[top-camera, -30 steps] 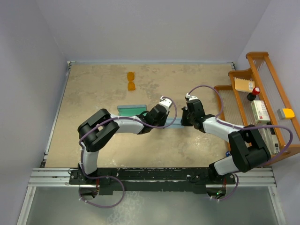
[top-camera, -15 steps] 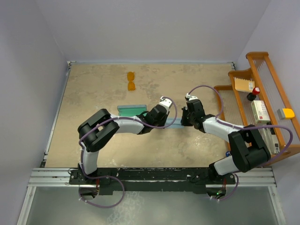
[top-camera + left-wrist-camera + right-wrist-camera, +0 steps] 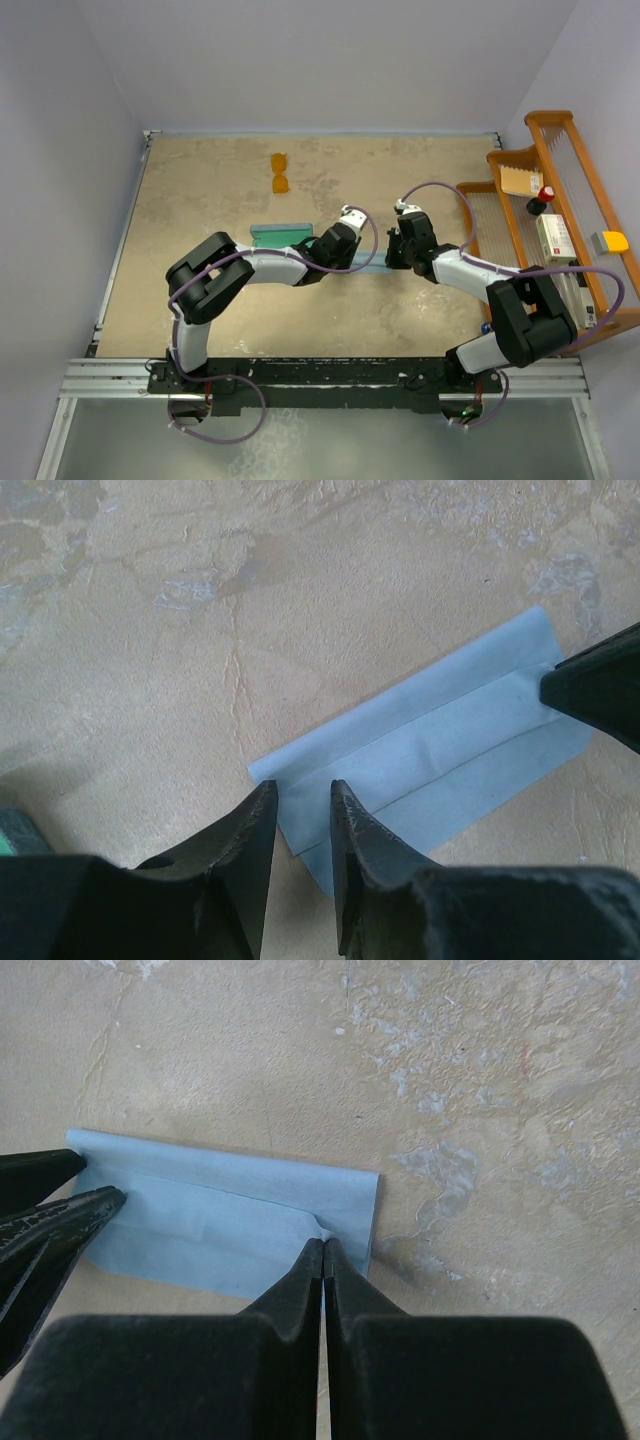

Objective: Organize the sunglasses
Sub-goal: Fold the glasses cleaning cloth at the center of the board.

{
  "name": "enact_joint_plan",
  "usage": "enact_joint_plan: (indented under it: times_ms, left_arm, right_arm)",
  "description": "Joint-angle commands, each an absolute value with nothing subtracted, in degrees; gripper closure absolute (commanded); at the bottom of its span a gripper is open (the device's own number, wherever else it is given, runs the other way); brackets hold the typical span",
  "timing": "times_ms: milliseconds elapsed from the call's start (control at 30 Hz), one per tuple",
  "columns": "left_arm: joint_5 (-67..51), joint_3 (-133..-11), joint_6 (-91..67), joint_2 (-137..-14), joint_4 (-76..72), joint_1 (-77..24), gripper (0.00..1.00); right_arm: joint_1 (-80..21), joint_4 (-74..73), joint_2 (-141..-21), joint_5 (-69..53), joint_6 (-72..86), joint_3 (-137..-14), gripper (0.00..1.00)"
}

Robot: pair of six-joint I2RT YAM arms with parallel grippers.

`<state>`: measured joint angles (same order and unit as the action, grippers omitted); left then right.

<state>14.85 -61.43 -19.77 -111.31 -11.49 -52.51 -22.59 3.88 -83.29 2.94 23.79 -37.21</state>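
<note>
Left hand (image 3: pixel 300 798) is down low, jaws a narrow slit apart and released, straddling one end of the folded blue cloth (image 3: pixel 440 745). Right hand (image 3: pixel 322 1247) is clenched tight, its tips pinching a small pucker at the cloth's other end. The cloth lies flat on the worktop (image 3: pixel 220 190) between the two. The teal-lined case (image 3: pixel 281 234) stands just beside the left arm. The sunglasses (image 3: pixel 281 173), orange lenses showing, lie toward the worktop's far edge, well apart from both hands.
</note>
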Motion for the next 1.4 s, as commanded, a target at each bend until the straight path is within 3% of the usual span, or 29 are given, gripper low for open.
enact_joint_plan:
  times_ms: [0,400,667,833,1367]
  left_arm:
    - [15.6,-63.6,-18.3,-110.4,-11.5,-52.4,0.74]
    - [13.5,-62.2,-19.4,-109.6,-12.2,-52.5,0.92]
    - [14.9,-61.9,-19.7,-107.6,-11.4,-53.3,0.88]
    - [14.8,-61.7,-19.5,-106.2,-10.8,-53.9,1.00]
    - [14.3,-59.0,-20.5,-105.9,-11.3,-55.4,1.00]
  right_arm:
    - [-23.0,5.6,-83.7,2.3,23.9,-37.2,1.00]
    - [-23.2,5.7,-83.8,2.4,23.9,-37.2,1.00]
    - [-23.2,5.5,-83.5,2.4,23.9,-37.2,1.00]
    - [-23.3,5.6,-83.5,2.3,23.9,-37.1,1.00]
    - [-23.6,5.4,-83.3,2.4,23.8,-37.4,1.00]
